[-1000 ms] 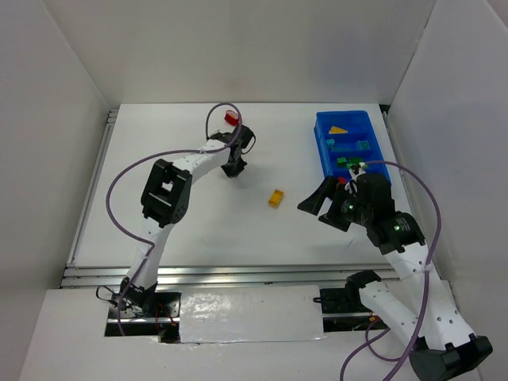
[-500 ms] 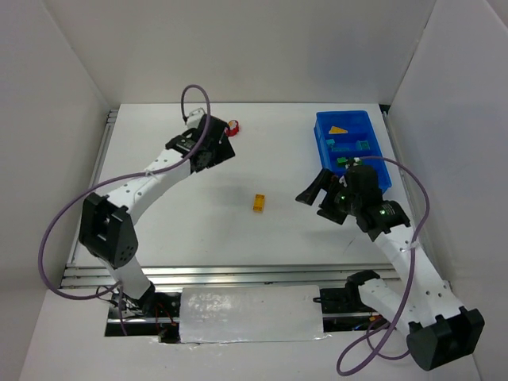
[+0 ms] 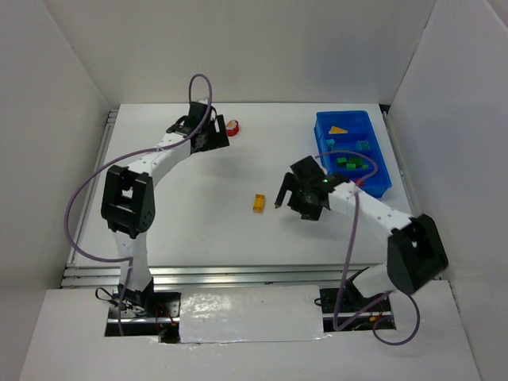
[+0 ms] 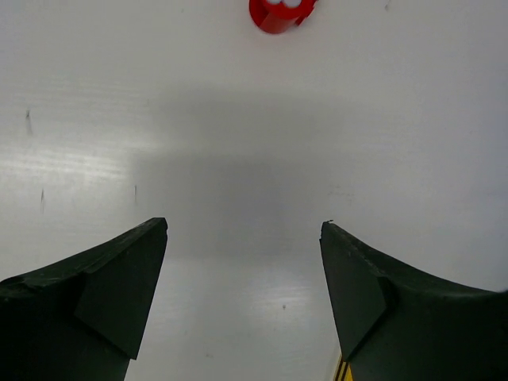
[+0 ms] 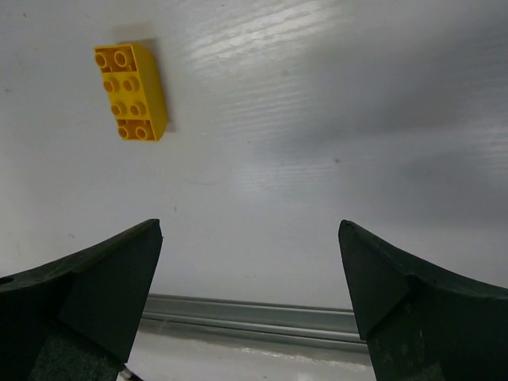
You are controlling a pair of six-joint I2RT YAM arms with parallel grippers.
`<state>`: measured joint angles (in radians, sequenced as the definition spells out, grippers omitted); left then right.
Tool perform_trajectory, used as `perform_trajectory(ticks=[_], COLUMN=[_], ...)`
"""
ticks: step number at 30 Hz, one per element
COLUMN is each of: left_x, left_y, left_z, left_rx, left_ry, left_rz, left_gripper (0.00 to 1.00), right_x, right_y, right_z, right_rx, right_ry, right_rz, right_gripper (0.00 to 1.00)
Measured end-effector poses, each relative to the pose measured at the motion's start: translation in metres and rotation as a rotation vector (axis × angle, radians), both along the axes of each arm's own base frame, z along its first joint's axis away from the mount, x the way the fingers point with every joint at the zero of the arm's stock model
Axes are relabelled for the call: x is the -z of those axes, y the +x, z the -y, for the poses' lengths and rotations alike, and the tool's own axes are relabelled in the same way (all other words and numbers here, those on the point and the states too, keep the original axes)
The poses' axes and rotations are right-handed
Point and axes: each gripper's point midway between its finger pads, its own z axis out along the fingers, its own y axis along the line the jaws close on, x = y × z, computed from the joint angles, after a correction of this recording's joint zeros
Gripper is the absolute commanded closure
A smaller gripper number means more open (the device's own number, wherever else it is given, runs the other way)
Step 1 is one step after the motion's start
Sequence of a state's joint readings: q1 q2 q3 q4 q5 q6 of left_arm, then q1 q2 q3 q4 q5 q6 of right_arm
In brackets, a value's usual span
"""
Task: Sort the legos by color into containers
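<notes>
A yellow lego [image 3: 259,202] lies flat on the white table near the middle; in the right wrist view the same lego [image 5: 131,91] sits up and left of my fingers. My right gripper [image 3: 289,186] [image 5: 250,226] is open and empty, just right of it. A red lego [image 3: 232,125] [image 4: 279,12] rests at the far side of the table. My left gripper [image 3: 216,136] [image 4: 242,226] is open and empty, a short way left of the red piece. The blue bin [image 3: 324,147] of containers at the far right holds yellow, teal and green legos.
A metal rail [image 3: 238,274] [image 5: 254,313] runs along the table's near edge. White walls enclose the table on the left, back and right. Purple cables loop over both arms.
My left gripper has opened and swung back-left, ending beside the red lego. The yellow lego now lies slightly further left. My right arm has swung left, away from the bin, toward the yellow lego.
</notes>
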<state>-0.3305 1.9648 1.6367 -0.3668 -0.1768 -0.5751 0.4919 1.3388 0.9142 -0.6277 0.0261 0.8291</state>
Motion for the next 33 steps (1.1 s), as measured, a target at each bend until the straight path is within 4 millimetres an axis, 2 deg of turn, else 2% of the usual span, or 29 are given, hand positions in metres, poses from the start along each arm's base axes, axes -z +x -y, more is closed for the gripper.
perform_trajectory(ticks=[3, 5, 6, 9, 11, 14, 17, 18, 21, 25, 29, 31, 33], left_x=[0.004, 0.000, -0.004, 0.003, 0.019, 0.055, 0.088, 0.093, 0.091, 0.077, 0.063, 0.062, 0.065], left_y=[0.024, 0.050, 0.069, 0.110, 0.126, 0.130, 0.136, 0.142, 0.157, 0.165, 0.173, 0.174, 0.174], left_z=[0.002, 0.004, 0.006, 0.013, 0.019, 0.021, 0.026, 0.027, 0.034, 0.040, 0.047, 0.049, 0.050], left_rx=[0.054, 0.092, 0.115, 0.159, 0.193, 0.243, 0.288, 0.298, 0.314, 0.337, 0.357, 0.361, 0.365], left_ry=[-0.039, -0.049, -0.056, -0.035, -0.014, 0.032, 0.069, 0.086, 0.099, 0.119, 0.127, 0.131, 0.134], left_rz=[0.026, 0.070, 0.115, 0.177, 0.204, 0.189, 0.174, 0.186, 0.237, 0.282, 0.329, 0.336, 0.333], left_gripper=[0.08, 0.08, 0.08, 0.06, 0.05, 0.03, 0.02, 0.01, 0.00, 0.00, 0.02, 0.07, 0.05], right_x=[0.011, 0.018, 0.022, 0.022, 0.018, 0.010, -0.011, -0.019, -0.045, -0.060, -0.053, -0.050, -0.047], right_y=[0.017, 0.022, 0.020, 0.005, -0.011, -0.048, -0.076, -0.082, -0.097, -0.106, -0.109, -0.107, -0.105], right_z=[-0.025, -0.041, -0.048, -0.062, -0.068, -0.059, -0.039, -0.035, -0.023, -0.005, 0.004, 0.003, 0.002], right_rx=[-0.023, -0.038, -0.047, -0.069, -0.086, -0.093, -0.064, -0.054, -0.016, 0.033, 0.052, 0.050, 0.040], right_ry=[-0.047, -0.053, -0.059, -0.051, -0.024, 0.032, 0.111, 0.143, 0.233, 0.261, 0.208, 0.181, 0.151], right_rz=[-0.019, -0.030, -0.038, -0.049, -0.047, -0.055, -0.026, -0.007, 0.055, 0.097, 0.064, 0.044, 0.023], right_gripper=[0.00, 0.00, 0.00, 0.00, 0.00, 0.00, 0.00, 0.00, 0.00, 0.00, 0.00, 0.00, 0.00])
